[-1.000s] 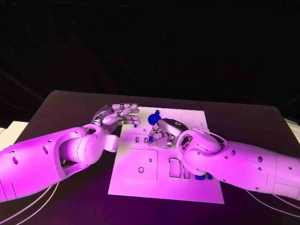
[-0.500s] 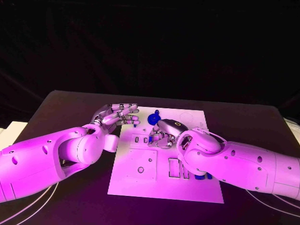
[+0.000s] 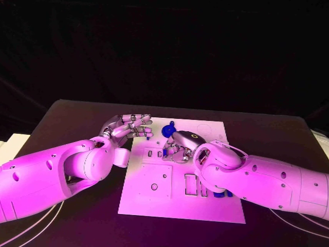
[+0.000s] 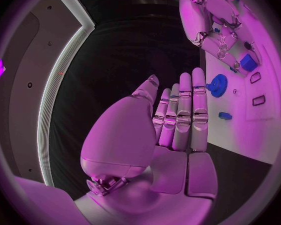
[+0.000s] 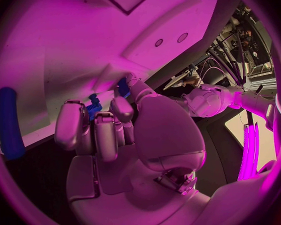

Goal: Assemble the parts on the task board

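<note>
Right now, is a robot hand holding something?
Yes. The right hand pinches a small blue part in its fingertips over the white board. The left hand holds nothing.

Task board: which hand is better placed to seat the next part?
Likely the right. The right hand is curled over the middle of the task board and appears to pinch a small blue part. The left hand sits at the board's far left edge, fingers extended, holding nothing.

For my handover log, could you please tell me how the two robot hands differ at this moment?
The left robot hand holds nothing, fingers straight, beside the task board; the right robot hand is over the board, fingers curled around a small blue part. Both are silver, on white arms.
</note>
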You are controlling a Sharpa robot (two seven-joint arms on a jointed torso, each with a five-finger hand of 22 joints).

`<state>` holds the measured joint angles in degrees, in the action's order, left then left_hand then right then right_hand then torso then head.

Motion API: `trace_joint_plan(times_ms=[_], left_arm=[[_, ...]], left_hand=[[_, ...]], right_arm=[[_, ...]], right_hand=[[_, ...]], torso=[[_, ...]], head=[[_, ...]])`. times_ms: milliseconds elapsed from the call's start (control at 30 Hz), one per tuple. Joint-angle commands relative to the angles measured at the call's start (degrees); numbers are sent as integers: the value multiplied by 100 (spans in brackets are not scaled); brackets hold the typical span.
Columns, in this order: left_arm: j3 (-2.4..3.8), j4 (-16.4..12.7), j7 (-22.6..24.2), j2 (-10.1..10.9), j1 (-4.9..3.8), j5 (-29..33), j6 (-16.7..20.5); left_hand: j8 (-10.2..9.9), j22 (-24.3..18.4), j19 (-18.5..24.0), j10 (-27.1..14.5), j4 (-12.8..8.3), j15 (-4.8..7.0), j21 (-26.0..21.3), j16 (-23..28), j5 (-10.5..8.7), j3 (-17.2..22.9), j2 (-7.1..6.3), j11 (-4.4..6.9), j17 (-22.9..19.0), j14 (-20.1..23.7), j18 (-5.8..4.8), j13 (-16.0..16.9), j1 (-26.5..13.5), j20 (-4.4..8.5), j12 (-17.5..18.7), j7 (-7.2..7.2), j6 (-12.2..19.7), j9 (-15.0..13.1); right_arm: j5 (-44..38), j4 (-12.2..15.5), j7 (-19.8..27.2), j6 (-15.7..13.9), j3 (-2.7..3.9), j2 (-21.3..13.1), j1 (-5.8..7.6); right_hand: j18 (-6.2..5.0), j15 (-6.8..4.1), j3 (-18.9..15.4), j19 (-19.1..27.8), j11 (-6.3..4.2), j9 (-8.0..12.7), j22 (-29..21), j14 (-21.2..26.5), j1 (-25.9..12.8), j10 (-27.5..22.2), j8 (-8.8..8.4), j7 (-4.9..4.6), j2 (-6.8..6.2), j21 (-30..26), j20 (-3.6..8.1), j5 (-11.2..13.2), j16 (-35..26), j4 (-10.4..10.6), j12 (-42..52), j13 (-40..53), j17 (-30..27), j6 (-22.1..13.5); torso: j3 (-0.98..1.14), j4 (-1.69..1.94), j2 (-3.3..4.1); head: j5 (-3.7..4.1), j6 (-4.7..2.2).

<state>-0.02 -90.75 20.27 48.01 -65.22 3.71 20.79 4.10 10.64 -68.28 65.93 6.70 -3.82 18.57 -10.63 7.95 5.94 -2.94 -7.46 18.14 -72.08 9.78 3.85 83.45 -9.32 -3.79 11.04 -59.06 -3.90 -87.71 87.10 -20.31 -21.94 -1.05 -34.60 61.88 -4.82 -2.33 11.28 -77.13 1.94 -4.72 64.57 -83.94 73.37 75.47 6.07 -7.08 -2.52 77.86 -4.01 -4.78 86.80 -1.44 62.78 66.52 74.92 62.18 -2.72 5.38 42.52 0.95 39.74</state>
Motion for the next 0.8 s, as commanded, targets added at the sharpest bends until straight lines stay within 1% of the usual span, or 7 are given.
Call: trace_joint_plan(times_ms=[33, 167, 200, 233, 433, 533, 800], left_arm=[[5, -9, 19, -10, -7, 15, -78], [5, -10, 15, -10, -7, 15, -82], [5, -10, 13, -10, -7, 15, -83], [5, -10, 11, -9, -7, 15, -84], [5, -8, 1, -8, -7, 15, -95], [5, -7, -5, -8, -7, 15, -97], [5, 13, -18, -10, -7, 15, -107]], left_hand=[[-20, 8, 33, -49, -13, 11, 22, 27, -36, 17, 43, -3, 6, 46, 29, -5, -36, 22, 17, -1, -17, 2], [-20, 8, 33, -49, -13, 11, 22, 27, -36, 17, 43, -3, 6, 46, 29, -5, -36, 22, 17, -1, -17, 2], [-20, 8, 33, -49, -13, 11, 22, 27, -36, 17, 43, -3, 6, 46, 29, -5, -36, 22, 17, -1, -17, 2], [-20, 8, 33, -49, -13, 11, 22, 27, -36, 17, 43, -3, 6, 46, 29, -5, -36, 22, 17, -1, -17, 2], [-20, 8, 33, -49, -13, 11, 22, 27, -36, 17, 43, -3, 6, 46, 29, -5, -36, 22, 17, -1, -17, 2], [-20, 8, 33, -49, -13, 11, 22, 27, -36, 17, 43, -3, 6, 46, 29, -5, -36, 22, 17, -1, -17, 2], [-23, 16, 35, -53, -24, 14, 27, 32, -38, 36, 48, -2, 23, 38, 31, -5, -35, 25, 17, -3, -15, 2]], right_arm=[[-73, -30, -54, 30, -15, 9, -20], [-71, -41, -54, 19, -15, 12, -20], [-71, -42, -50, 15, -15, 12, -20], [-71, -42, -44, 7, -15, 12, -20], [-71, -10, -1, -158, -16, 5, -24], [-84, 22, 53, -348, -16, -6, -31], [-76, 202, 431, -1089, -14, -117, -75]], right_hand=[[-35, 37, -53, 31, 21, 12, -18, -472, -26, -56, -35, 2, -55, -41, -8, -39, -28, 9, -56, -25, 938, -56], [-39, 50, -126, 42, 35, 22, -45, -470, -87, -85, -52, -9, -97, -61, -24, -81, -35, 58, -105, -66, 930, -91], [-44, 58, -194, 51, 41, 29, -68, -471, -141, -106, -67, -15, -154, -77, -30, -269, -34, 92, -133, -88, 934, -120], [-47, 61, -241, 59, 44, 33, -86, -473, -157, -125, -73, -18, -192, -90, -35, -342, -32, 105, -162, -112, 939, -136], [-62, 79, -511, 96, 66, 48, -169, -467, -230, -274, -108, -35, -298, -148, -53, -469, -49, 214, -370, -297, 919, -239], [-73, 89, -606, 130, 77, 54, -231, -459, -223, -361, -125, -47, -312, -187, -62, -475, -67, 250, -490, -405, 894, -291], [-88, 124, -840, 178, 118, 74, -318, -443, -135, -483, -175, -92, -326, -251, -91, -521, -100, 321, -622, -541, 852, -456]], torso=[[-1, 0, -1], [-1, 2, -2], [0, 3, -1], [0, 3, -1], [1, 2, 0], [2, 0, 1], [5, 1, 2]], head=[[0, 4], [2, 4], [5, 4], [5, 4], [3, 4], [4, 3], [7, 6]])
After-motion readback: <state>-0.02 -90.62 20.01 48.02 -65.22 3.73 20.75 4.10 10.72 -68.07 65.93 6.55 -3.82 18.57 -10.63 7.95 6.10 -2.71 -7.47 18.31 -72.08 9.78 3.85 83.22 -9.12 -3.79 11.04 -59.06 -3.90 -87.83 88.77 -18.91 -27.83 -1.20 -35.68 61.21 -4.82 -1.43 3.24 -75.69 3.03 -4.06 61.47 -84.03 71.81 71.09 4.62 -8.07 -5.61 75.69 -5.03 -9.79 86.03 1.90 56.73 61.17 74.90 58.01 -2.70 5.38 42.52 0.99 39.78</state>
